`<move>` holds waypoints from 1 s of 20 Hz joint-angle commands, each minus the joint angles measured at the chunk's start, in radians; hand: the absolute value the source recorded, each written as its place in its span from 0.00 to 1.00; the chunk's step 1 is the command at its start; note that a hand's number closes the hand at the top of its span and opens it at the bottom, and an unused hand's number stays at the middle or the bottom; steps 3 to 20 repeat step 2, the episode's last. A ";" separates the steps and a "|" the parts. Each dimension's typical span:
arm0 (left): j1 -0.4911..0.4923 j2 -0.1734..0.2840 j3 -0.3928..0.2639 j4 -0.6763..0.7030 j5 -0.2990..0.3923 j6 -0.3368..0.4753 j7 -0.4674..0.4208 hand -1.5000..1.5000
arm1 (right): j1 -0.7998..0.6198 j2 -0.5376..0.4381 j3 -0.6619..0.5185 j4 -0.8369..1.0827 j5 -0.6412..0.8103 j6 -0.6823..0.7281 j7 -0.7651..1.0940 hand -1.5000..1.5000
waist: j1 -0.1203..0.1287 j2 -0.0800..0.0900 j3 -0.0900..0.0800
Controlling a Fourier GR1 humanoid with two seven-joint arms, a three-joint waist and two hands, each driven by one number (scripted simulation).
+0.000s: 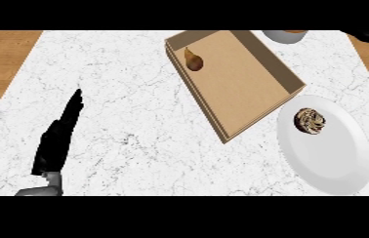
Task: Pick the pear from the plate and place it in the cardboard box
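One hand of mine shows in the head view: my left hand (57, 134), at the lower left of the frame, fingers straight and holding nothing, over the white marble counter (130, 86). The pear (192, 59) lies inside the cardboard box (238, 81), near its upper-left corner. At the right, a white plate (338, 159) carries a brown swirled pastry (310, 120).

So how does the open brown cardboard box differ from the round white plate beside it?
The brown cardboard box is rectangular with raised walls; the round white plate is shallow. The box holds a brown pear; the plate holds a dark, swirled pastry-like item. Both rest on the marble counter.
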 commanded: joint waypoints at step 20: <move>0.037 -0.033 -0.044 -0.071 -0.025 0.014 0.038 0.50 | 0.072 -0.127 -0.009 0.046 -0.015 0.149 -0.072 0.00 | 0.010 0.000 0.001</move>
